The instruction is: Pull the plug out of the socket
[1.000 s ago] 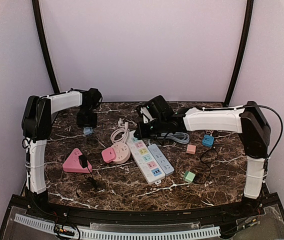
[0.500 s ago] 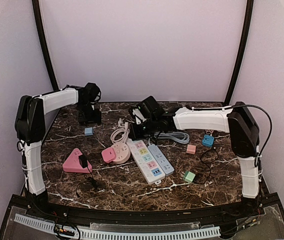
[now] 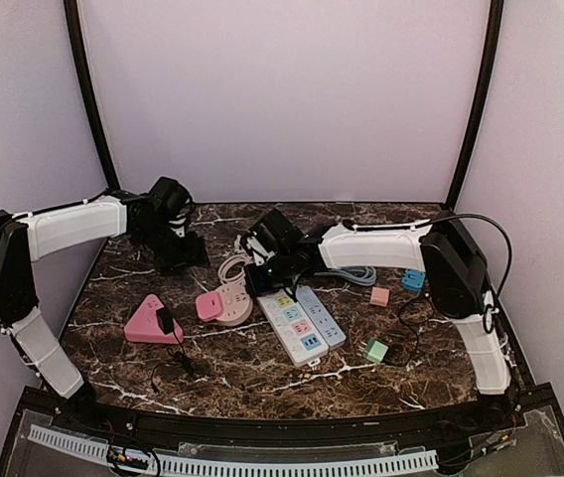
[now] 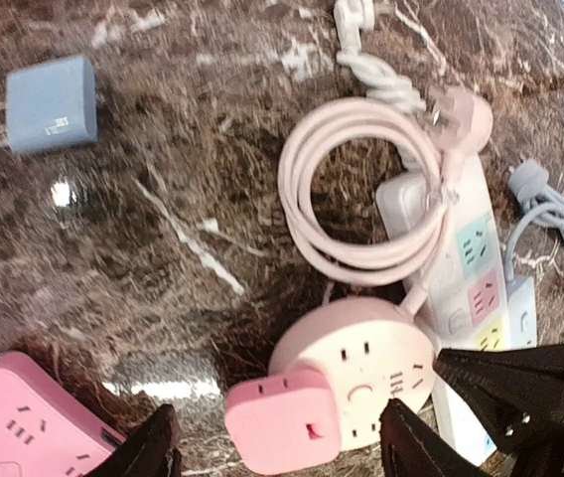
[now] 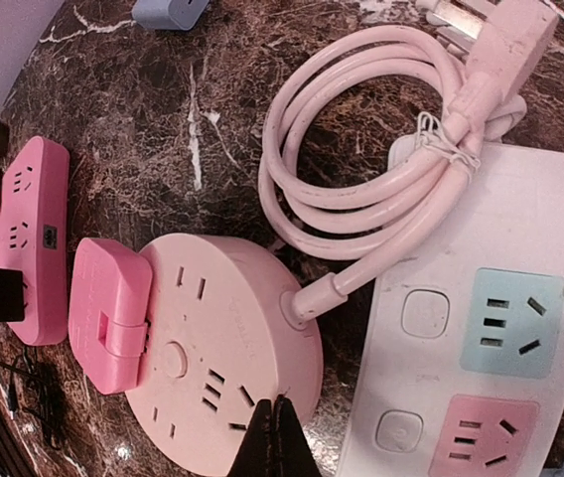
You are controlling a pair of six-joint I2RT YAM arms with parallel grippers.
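Left arm [image 3: 69, 224] swung in — left jaws wide open, not yet around pink plug [image 4: 284, 432]; right jaws shut.

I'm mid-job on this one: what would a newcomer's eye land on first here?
The pink plug seated in the round pink socket, left of table centre, with the left gripper open, still above it and not yet around it. The right gripper, shut, sits at the socket's edge. Beside them lies a white power strip with pastel outlets.
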